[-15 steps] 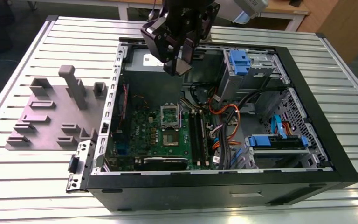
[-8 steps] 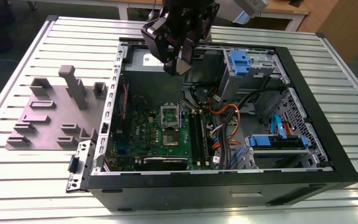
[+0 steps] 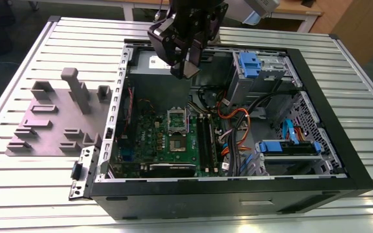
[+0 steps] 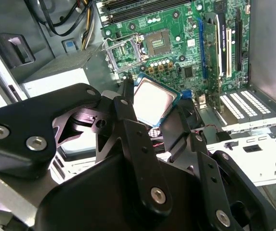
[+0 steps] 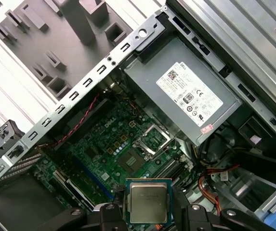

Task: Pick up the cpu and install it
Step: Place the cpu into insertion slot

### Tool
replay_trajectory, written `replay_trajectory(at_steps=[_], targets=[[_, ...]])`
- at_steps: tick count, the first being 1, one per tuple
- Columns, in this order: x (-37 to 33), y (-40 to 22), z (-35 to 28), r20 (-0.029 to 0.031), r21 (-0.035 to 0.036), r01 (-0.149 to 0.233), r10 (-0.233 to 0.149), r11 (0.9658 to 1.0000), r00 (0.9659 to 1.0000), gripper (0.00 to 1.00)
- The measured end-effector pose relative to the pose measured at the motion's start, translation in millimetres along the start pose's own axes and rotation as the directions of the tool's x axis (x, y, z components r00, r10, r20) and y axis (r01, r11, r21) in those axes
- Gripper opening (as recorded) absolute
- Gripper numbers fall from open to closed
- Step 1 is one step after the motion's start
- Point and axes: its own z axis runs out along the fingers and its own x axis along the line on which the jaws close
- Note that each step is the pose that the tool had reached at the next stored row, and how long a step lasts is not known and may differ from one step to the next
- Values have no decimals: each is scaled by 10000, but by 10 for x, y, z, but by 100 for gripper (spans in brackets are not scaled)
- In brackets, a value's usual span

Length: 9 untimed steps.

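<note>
In the pinch of the gripper [image 5: 150, 211], holds the cpu [image 5: 147, 199] by opposite edges, hangs above the open case [image 3: 316, 63] at twelve o'clock of the silvery socket frame [image 3: 177, 119] in the exterior view, seemingly mid-carry, calling for squaring over that frame.

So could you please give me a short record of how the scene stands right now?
gripper: shut on the cpu, above the open case
cpu: held by its edges, silvery top showing in both wrist views, off the board
board: green, lying inside the case
fixture: grey, on the table, at the exterior view's left of the case
task state: cpu picked up, not yet installed
</note>
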Motion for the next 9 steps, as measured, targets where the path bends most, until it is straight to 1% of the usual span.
replay_trajectory(at_steps=[9], targets=[[0, 0, 0, -4, -1, 169, -169, 9999, 9999, 47]])
